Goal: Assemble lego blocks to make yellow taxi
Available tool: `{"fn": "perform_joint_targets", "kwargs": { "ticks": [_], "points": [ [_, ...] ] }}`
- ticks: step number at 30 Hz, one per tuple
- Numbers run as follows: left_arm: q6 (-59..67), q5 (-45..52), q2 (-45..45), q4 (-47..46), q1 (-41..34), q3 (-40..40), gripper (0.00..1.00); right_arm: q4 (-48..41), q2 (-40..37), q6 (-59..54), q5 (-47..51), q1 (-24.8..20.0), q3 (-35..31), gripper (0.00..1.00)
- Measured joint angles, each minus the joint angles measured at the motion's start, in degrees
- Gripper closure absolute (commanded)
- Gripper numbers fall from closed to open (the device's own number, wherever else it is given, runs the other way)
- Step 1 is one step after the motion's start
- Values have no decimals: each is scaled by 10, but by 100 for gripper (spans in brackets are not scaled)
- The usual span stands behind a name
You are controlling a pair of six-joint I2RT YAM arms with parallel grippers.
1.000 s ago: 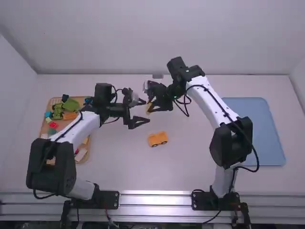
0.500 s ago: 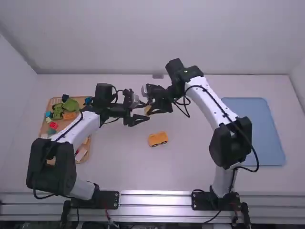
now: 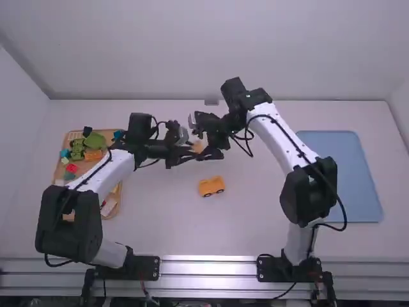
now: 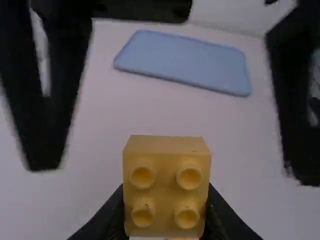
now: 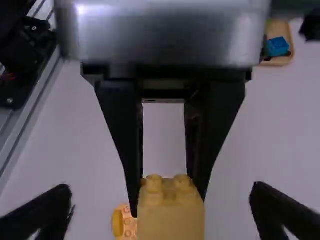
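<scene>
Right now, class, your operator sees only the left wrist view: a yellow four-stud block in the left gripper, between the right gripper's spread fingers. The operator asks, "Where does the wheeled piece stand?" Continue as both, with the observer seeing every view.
Observer: In the high view, the yellow wheeled piece stands on the table, nearer the arms' bases than your four-stud block.
Operator: Is its top smooth?
Observer: No, the right wrist view shows studs on it.
Operator: Where are the other blocks?
Observer: Several, including a green one, lie in the wooden tray by the left arm.
</scene>
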Motion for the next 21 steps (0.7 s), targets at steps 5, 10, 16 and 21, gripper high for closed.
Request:
{"fn": "perform_joint_targets", "kwargs": {
  "ticks": [5, 10, 16, 21],
  "points": [
    [-30, -93, 0, -52, 0, 2, 88, 84, -1, 106, 30, -16, 0, 1],
    [-42, -232, 0, -194, -7, 52, 88, 169, -25, 296, 161, -41, 0, 1],
    [-8, -372, 0, -315, -67, 113, 91, 207, -76, 471, 309, -45, -26, 1],
    [66, -438, 1, -363, -119, 111, 93, 296, -127, 570, 378, -28, -143, 1]
  ]
}}
